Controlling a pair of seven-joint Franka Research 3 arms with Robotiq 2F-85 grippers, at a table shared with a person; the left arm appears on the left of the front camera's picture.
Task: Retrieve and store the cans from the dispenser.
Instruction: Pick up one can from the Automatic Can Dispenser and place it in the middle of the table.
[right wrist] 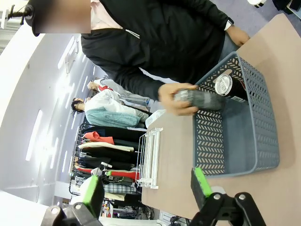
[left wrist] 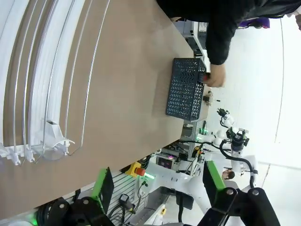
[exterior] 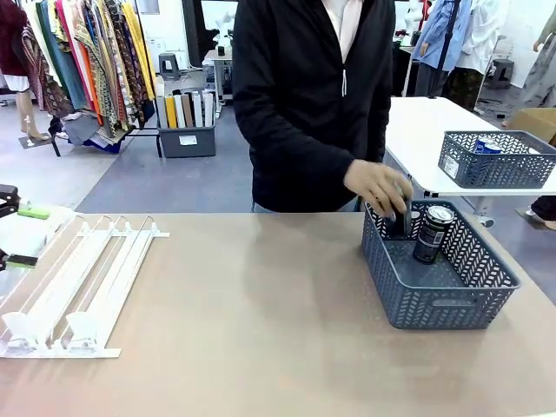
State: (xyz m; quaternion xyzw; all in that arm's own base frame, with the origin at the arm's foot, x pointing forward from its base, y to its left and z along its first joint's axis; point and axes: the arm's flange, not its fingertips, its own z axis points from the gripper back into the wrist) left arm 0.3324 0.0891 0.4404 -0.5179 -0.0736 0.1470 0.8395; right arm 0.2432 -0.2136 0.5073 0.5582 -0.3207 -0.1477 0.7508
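A dark slim drink can with a silver top [exterior: 433,233] stands upright in the far part of the grey lattice plastic basket [exterior: 452,304] at the right side of the tan bench [exterior: 261,313], and the person's hand [exterior: 378,185] holds a second dark can [right wrist: 200,99] at the basket's far left corner; in the front view it looks about upright, in the right wrist view its long axis runs across the picture, so I cannot tell its true tilt. The flat white wire-rail dispenser [exterior: 78,287] lies at the bench's left side, well apart from the basket, its lanes running from the far end toward the clear plastic stops [exterior: 52,332] at the near end; I see no can in its lanes. A second grey basket holding blue cans [exterior: 487,146] sits on the white table behind. The left end effector [left wrist: 157,181] hangs to the left of the dispenser with its green-padded fingers [left wrist: 101,181] spread wide and nothing between them. The right end effector [right wrist: 146,188] is likewise spread and empty, pointing nearly level, with the basket off to one side of its view. By my reckoning the cans lie on the right arm's side, nearer the person's hand than either end effector.
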